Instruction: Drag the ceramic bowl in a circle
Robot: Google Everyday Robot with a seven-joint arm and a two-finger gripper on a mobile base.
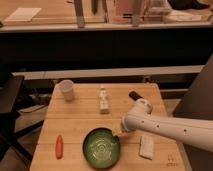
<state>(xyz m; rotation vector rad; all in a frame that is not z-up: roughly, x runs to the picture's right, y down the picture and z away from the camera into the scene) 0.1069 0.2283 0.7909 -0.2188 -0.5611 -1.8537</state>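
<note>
We see the ceramic bowl (102,148) near the front edge of the wooden table (80,122). It is big, round and dark green, with pale swirls inside and a dark rim. It sits flat with its open side up. It is round, so it has no long side and points no way. The gripper (120,131) is at the bowl's back right rim. We cannot tell if it is wide, narrow or holding the rim. A white cup (67,90) stands well apart, farther back.
</note>
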